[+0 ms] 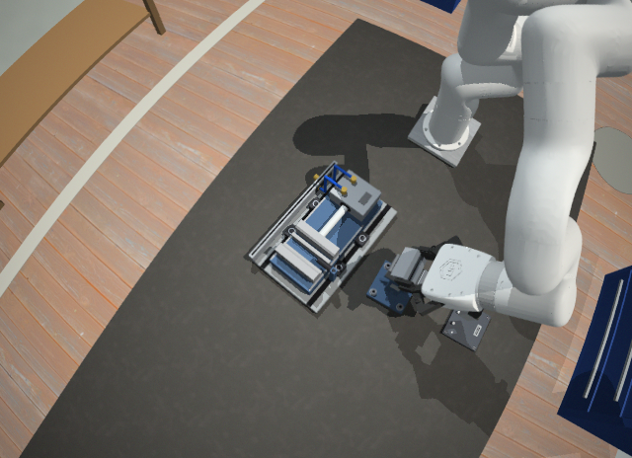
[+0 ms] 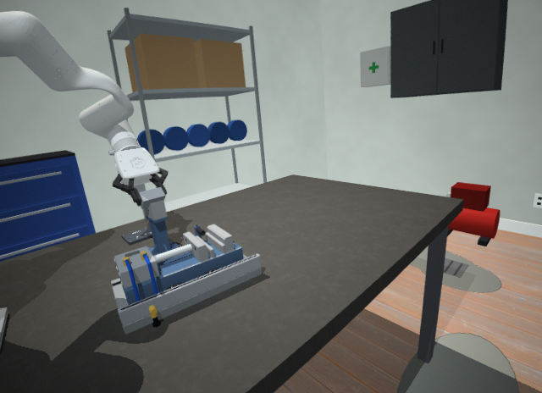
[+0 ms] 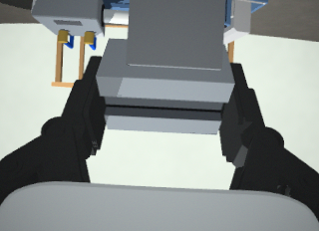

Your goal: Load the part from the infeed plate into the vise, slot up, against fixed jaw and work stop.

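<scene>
The part (image 1: 403, 266) is a grey block, and my gripper (image 1: 410, 279) is shut on it. In the exterior view the part (image 2: 153, 206) hangs on end from the gripper (image 2: 146, 195), right above the blue V-block (image 2: 157, 235). I cannot tell if its lower end touches the V-block (image 1: 388, 291). In the wrist view the black fingers clamp the part (image 3: 175, 52) on both sides. The dark infeed plate (image 1: 466, 330) lies empty beside the wrist. The vise (image 1: 321, 234) stands open to the left, with its fixed jaw (image 1: 298, 262) nearest and its moving jaw (image 1: 317, 239) on the white rod (image 1: 332, 221).
The arm's base (image 1: 443, 131) stands behind the vise. A grey cylinder housing (image 1: 356, 198) with blue hoses sits at the far end of the vise. A blue cabinet (image 1: 602, 361) stands off the table at the right. A shelf rack (image 2: 188, 100) stands against the wall.
</scene>
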`<state>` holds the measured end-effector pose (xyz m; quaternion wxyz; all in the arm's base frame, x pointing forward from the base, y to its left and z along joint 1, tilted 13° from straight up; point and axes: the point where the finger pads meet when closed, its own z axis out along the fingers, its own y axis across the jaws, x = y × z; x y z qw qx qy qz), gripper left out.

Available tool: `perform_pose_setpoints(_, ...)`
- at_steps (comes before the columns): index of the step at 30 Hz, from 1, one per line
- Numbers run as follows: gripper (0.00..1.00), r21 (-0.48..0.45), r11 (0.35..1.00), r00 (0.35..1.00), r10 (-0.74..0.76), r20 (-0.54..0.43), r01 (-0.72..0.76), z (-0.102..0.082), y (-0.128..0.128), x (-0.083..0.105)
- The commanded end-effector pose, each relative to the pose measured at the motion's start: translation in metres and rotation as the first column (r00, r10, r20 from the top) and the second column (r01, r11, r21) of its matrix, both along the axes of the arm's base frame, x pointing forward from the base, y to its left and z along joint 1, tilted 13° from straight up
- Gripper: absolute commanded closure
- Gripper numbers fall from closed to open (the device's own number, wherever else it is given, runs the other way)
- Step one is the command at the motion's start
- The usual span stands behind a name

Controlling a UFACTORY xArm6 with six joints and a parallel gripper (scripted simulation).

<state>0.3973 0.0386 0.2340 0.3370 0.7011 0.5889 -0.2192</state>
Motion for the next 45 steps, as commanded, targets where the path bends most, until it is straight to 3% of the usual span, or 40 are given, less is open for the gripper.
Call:
perform_pose_setpoints(1,1.0,0.002,1.0,1.0,0.0,0.004,0.0,0.005,0.001,0.0)
perform_pose_setpoints(45,1.0,0.002,1.0,1.0,0.0,0.004,0.0,0.018,0.001,-0.003)
